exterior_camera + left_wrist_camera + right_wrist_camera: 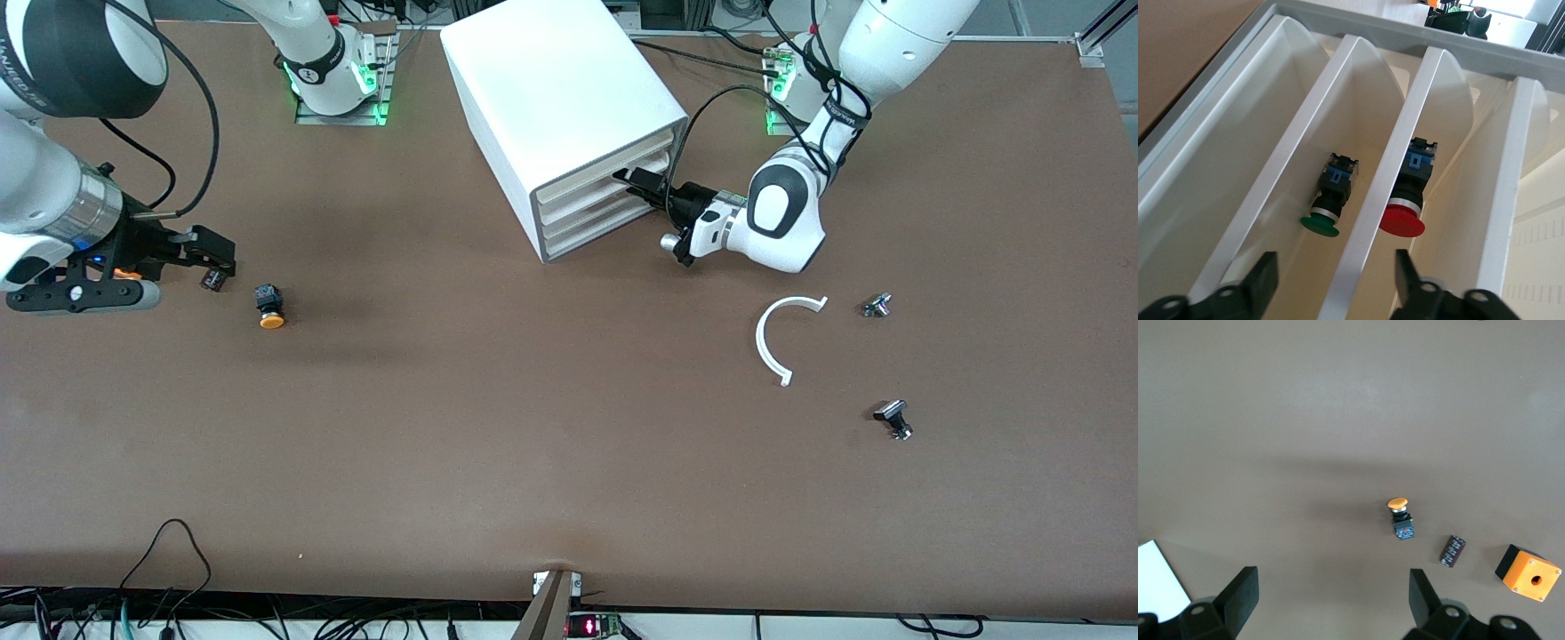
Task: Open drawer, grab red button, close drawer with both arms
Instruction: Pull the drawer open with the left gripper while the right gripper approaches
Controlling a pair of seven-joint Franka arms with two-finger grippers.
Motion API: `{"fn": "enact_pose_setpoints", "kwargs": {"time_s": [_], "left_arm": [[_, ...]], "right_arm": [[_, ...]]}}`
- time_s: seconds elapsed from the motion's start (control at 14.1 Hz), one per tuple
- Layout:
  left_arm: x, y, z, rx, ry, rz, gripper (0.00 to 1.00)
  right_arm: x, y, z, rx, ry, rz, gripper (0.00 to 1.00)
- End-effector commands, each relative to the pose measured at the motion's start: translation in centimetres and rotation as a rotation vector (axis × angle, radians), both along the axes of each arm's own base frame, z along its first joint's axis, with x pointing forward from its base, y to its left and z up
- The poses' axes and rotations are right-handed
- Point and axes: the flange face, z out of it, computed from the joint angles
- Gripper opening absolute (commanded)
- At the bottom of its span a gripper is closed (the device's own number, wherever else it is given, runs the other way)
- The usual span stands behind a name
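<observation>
Brown table (498, 427), white cabinet (551, 98)

I see the boxy white plastic cabinet (569, 116) on the brown bench (533, 444) between the two arm bases, the left gripper (642, 185) at its stacked white plastic drawer (597, 188) fronts. Inside, the red-capped push button (1408, 199) lies one compartment over from a green-capped push button (1328, 197). The orange-capped push button (269, 306) lies toward the right arm's end, beside the right gripper (216, 262).
</observation>
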Motion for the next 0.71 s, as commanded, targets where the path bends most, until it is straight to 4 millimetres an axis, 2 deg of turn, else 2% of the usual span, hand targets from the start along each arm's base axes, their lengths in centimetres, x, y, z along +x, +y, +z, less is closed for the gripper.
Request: {"fn": "enact_pose_setpoints", "kwargs": {"time_s": [0.0,0.07,0.28,0.64], "left_arm": [[-0.6,-0.9,-0.3,-0.002,-0.028,0.001,0.16],[-0.7,-1.0,-0.5,0.006,-0.030,0.001,0.01],[-0.5,-0.8,-0.8,0.032,-0.028,0.011,0.00],[3.7,2.9,-0.5,0.085,-0.085,0.111,0.00]], "right_arm": [[0.6,1.6,-3.1,-0.008,0.070,0.024,1.00],[0.5,1.6,-3.3,-0.009,0.077,0.024,1.00],[0.2,2.3,-3.1,-0.012,0.096,0.042,1.00],[-0.2,4.0,-2.9,-0.009,0.099,0.109,1.00]]}}
